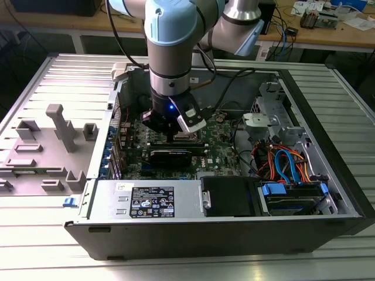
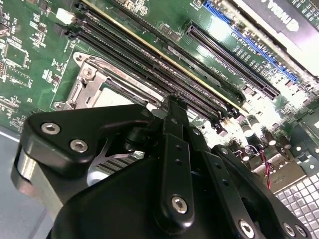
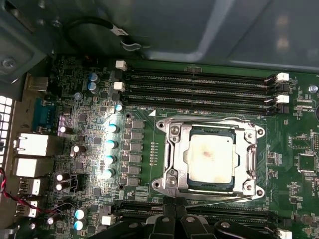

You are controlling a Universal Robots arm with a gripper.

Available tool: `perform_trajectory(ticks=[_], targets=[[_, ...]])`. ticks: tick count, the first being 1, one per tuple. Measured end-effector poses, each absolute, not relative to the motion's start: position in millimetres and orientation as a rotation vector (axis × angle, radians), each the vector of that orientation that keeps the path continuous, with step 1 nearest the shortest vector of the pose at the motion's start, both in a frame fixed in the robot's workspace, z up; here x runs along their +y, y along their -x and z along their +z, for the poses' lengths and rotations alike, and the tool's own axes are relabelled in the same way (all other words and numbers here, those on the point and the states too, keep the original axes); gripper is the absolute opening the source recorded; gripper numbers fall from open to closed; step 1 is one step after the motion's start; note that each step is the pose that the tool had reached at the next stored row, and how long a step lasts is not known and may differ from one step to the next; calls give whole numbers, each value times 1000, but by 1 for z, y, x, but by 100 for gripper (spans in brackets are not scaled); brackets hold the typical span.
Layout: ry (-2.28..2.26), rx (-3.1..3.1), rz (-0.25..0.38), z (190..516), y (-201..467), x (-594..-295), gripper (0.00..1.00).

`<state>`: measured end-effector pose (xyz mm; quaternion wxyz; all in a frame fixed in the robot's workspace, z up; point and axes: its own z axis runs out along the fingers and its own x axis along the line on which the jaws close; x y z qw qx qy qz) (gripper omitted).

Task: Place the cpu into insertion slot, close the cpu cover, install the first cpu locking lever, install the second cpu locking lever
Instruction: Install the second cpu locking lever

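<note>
**Chip in its socket, hand low over the board**

The arm reaches down into the open computer case [image 1: 328, 175] on the worktop [image 1: 53, 252], and its hand [image 1: 176, 130] hangs just above the green circuit board [image 3: 60, 74]. The fingers are together; they hold nothing I can see.

In the first wrist view the cpu [image 3: 210, 155] lies flat in the insertion slot [image 3: 249, 191], its pale metal top showing through the window of the cpu cover [image 3: 185, 133], which looks laid down around it. A thin wire lever [image 3: 219, 198] runs along the side nearest the hand.

My worry is the closeness. The long black memory slots [image 3: 199, 84] sit on both sides of the socket, so a small sideways slip could knock one. If the chip is not seated square, pressing the cover or a lever down could bend the contacts beneath.
</note>
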<state>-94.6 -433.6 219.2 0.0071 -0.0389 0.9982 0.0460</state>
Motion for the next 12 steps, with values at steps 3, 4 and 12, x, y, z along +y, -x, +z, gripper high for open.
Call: perform_trajectory(ticks=[3,4,12], targets=[[122,3122,144,218,97,-434,11],[122,3122,144,218,97,-434,11],[129,3121,149,215,101,-434,11]])
